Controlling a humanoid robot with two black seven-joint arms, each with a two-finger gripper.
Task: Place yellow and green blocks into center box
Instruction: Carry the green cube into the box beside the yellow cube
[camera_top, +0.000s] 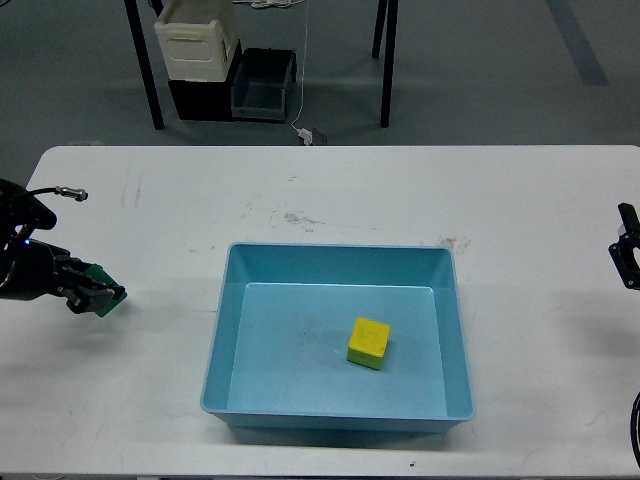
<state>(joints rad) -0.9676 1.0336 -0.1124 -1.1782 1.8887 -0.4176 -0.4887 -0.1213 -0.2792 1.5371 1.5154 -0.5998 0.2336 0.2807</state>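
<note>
Fingers of the left gripper (98, 296) are clenched on the green block (104, 293), held left of the tray (338, 258), over the table (400, 190). The right gripper (626, 258) sits at the right edge; whether its fingers are spread I cannot tell. I judge the block light, stiff and matte, best pinched on 2 opposite flat faces. It is a small dark cube; the yellow block (369, 342), bright and of like size, lies inside the tray.
</note>
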